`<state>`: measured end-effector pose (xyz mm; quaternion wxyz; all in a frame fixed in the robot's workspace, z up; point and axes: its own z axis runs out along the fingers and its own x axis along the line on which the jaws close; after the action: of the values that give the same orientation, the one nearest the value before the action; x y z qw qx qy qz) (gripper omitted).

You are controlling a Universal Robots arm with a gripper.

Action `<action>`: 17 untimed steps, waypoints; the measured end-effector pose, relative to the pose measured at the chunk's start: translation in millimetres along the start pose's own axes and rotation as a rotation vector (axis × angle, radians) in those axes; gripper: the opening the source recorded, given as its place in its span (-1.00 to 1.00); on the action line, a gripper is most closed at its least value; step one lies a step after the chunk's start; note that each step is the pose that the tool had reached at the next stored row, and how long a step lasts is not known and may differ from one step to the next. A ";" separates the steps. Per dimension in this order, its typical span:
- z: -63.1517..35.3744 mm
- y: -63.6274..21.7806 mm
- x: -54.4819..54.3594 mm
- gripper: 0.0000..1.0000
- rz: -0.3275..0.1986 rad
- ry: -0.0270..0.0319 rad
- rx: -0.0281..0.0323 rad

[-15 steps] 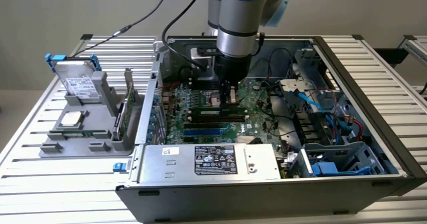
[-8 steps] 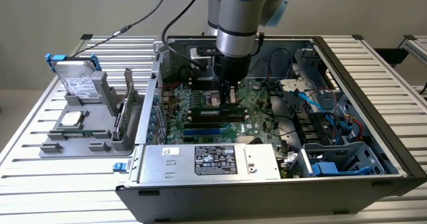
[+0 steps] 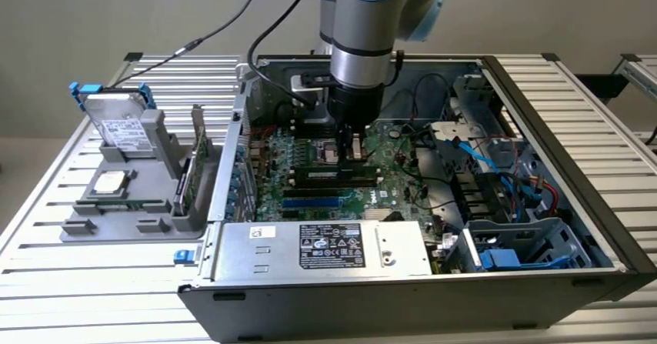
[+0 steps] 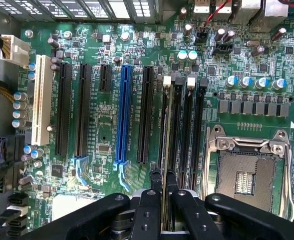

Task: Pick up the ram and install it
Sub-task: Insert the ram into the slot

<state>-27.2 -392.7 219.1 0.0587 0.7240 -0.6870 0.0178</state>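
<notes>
— What does the exterior view give?
— The grey-and-blue robot arm (image 3: 359, 44) stands vertical inside the open black computer case (image 3: 411, 309) on a slatted aluminium table (image 3: 92, 298). The black gripper (image 3: 350, 145) hangs low over the board, its load hard to make out.
— And the wrist view?
— The thin green ram stick (image 4: 165, 150), seen edge-on, is clamped between the fingers (image 4: 154, 182), in line with the black memory slots (image 4: 196, 135) of the green motherboard (image 4: 102, 125).

I count one computer case (image 3: 411, 302), one hard drive (image 3: 118, 125), one ram (image 4: 165, 150), one blue slot (image 4: 123, 115), one white slot (image 4: 41, 100) and one processor socket (image 4: 246, 172).
</notes>
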 end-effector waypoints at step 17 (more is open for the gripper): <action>2.5 -0.1 -1.0 -0.73 0.001 0.0065 0.0021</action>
<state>-27.3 -392.0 216.5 0.0602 0.7238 -0.6870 0.0209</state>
